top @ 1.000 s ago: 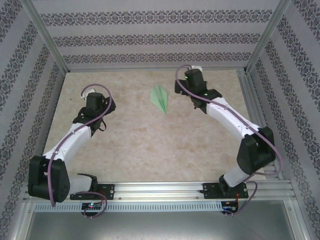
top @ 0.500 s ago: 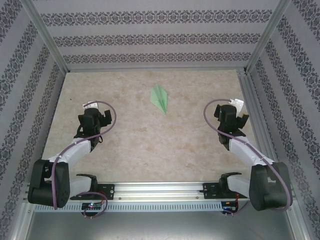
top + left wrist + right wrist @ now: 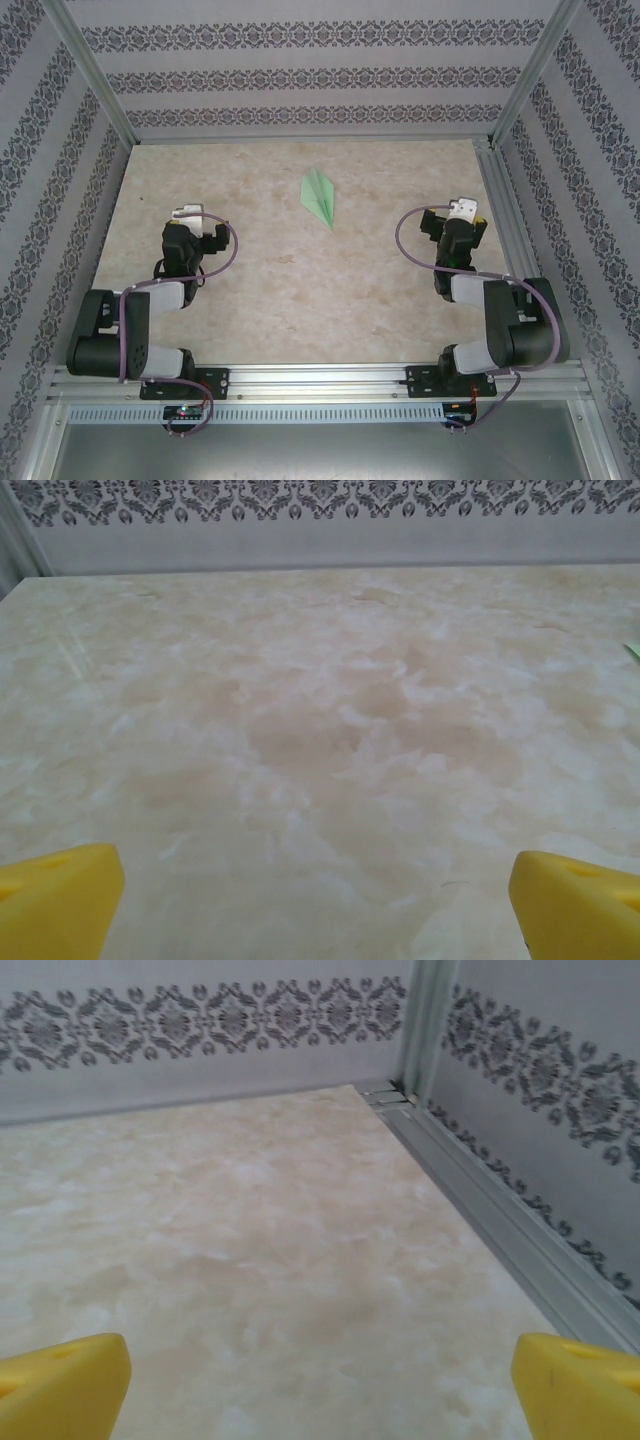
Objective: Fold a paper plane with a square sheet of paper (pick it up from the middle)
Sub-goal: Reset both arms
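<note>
Hazards at this stage concern the paper plane [image 3: 320, 197]. It lies flat on the table [image 3: 270, 290] toward the far middle, with its point toward the near edge, well apart from both arms. Judged from the dart outline and centre crease, the fold looks complete, so the risk is damage, not an unfinished step.

Gripper status:
- Left gripper [image 3: 186, 213]: sits low, with the arm folded close to its base. In the left wrist view the left fingertips [image 3: 60, 900] occupy opposite lower corners, so the jaws stand wide with nothing between them.
- Right gripper [image 3: 462, 207]: same posture near the right rail [image 3: 505, 215]. The right fingertips [image 3: 65, 1385] are equally far apart and hold nothing.

Possible faults:
- Displacement: the paper is light and unrestrained, so a fast arm sweep or a swinging purple cable [image 3: 404, 240] could push it aside.
- Crushing: a new approach with the jaws this wide could close across a wing and flatten or tear the crease.
- Skidding: the plane lies thin against a smooth surface, so fingertips may slide it rather than lift it.

Markings: no brand, label or writing is legible. The wall bands [image 3: 320, 38] carry an ornamental pattern only.
</note>
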`<action>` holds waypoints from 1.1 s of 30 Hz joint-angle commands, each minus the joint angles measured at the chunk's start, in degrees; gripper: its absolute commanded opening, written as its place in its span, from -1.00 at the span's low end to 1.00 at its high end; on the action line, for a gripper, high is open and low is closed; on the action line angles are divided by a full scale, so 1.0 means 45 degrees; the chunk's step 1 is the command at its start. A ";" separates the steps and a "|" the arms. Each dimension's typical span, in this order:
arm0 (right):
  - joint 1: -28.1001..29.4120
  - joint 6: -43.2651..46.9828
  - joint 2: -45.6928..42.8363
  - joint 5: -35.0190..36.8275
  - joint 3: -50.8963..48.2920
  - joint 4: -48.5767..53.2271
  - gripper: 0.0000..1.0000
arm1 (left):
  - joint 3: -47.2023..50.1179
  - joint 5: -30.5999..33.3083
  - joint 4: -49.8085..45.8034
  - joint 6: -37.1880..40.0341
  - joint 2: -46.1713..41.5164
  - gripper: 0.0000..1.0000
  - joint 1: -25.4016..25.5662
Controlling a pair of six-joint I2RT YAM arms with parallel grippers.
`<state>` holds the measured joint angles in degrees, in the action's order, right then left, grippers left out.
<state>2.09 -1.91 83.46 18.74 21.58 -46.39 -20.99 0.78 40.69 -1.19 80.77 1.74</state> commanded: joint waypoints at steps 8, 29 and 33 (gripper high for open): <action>-0.0219 0.0280 0.0997 -0.1386 -0.0308 -0.2501 0.96 | -0.0104 -0.0603 0.2553 0.0226 0.1919 1.00 -0.0191; -0.0316 0.0162 0.1031 -0.1507 -0.0274 -0.2489 0.96 | -0.0703 0.0140 0.1408 0.0682 0.1938 1.00 0.0376; -0.0330 0.0172 0.1016 -0.1509 -0.0319 -0.2559 0.96 | -0.0689 0.0141 0.1402 0.0665 0.1933 1.00 0.0376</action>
<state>0.97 -1.13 87.77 13.15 20.36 -55.33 -22.90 1.78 46.52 0.89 89.27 2.81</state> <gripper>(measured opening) 0.980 0.998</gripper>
